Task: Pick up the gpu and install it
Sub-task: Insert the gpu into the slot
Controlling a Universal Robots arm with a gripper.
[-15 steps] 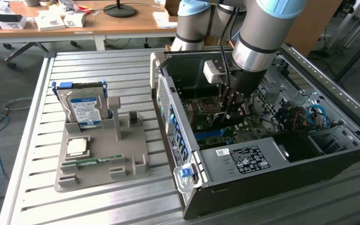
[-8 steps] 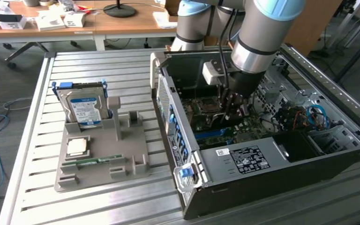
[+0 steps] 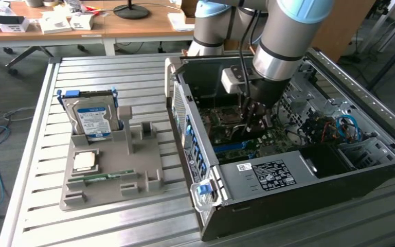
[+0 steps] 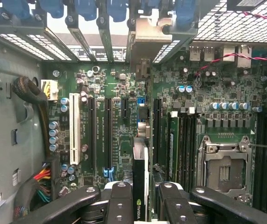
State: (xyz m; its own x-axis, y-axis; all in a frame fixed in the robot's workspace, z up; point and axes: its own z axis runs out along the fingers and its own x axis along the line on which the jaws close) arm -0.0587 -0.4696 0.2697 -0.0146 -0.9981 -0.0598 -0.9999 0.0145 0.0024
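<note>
Grey plastic forms a holder (image 3: pixel 132 154) at the exterior view's left, in which a blue-labelled hard drive (image 3: pixel 93 119) is stood upright and a green memory stick (image 3: pixel 105 177) is laid near the front. Further right, the gripper (image 3: pixel 256 121) is placed inside the open computer case (image 3: pixel 266 206). In the wrist view, the gpu (image 4: pixel 139 172) is clamped edge-on between the fingers (image 4: pixel 121 200), over the motherboard (image 4: pixel 119 93) slots. Whether it is seated cannot be told.

The arm (image 3: pixel 280 41) is angled steeply downward, with the wrist held near vertical. The gripper (image 3: pixel 255 119) is pointed straight down, its fingers (image 4: pixel 121 198) closed partway on the gpu (image 4: pixel 139 177), gripped edge-on between them.
</note>
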